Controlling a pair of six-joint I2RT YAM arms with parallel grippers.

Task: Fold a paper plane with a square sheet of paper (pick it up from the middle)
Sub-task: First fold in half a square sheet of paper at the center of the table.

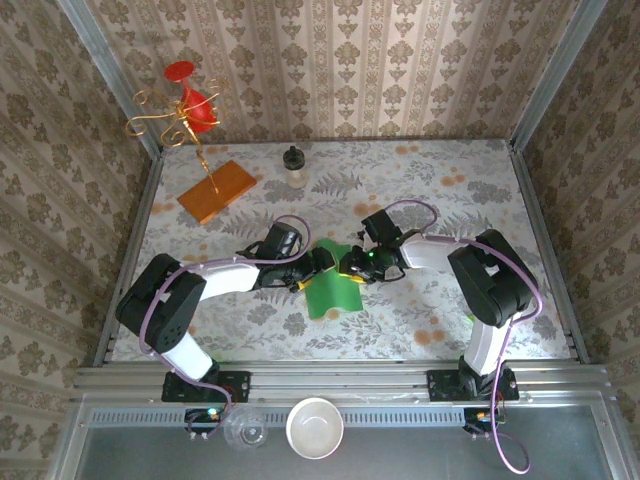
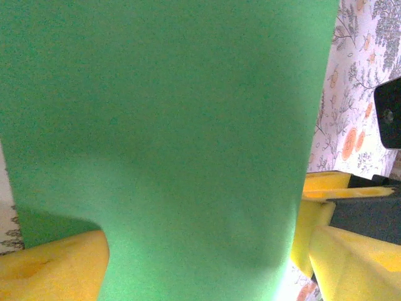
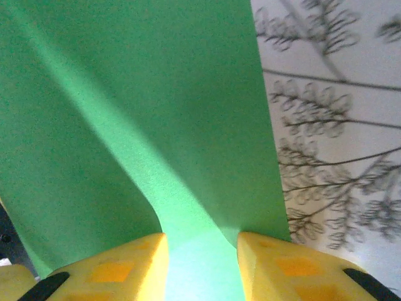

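- Two robot arms reach in from the near edge of a floral-patterned worktop (image 1: pixel 450 200) and meet over its middle, with their wrists close together.
- One square sheet of paper (image 1: pixel 335 292), bright green and matte, lies at the centre of the worktop beneath both arms. From above its outline is uneven, and the two pincers cover part of it.
- The left pincer (image 1: pixel 320 270) comes in from the left side. Its wrist camera shows its yellow fingers (image 2: pixel 56 269) spread wide apart, with the green sheet curving up between them.
- The right pincer (image 1: pixel 352 268) comes in from the right side. Its wrist camera shows its yellow fingers (image 3: pixel 119 266) drawn in on a raised fold of the sheet. The paper bunches into a ridge that runs into the gap between them and meets both fingers.
- An orange-brown board (image 1: pixel 217 190) lies flat near the back left corner, well apart from the paper.
- A red and gold ornament (image 1: pixel 185 105) rises from the middle of the board.
- A small dark-capped bottle (image 1: pixel 294 166) stands upright near the back wall.
- A white bowl (image 1: pixel 315 428) and a clear glass (image 1: pixel 245 430) sit side by side on the ledge below the arm bases.
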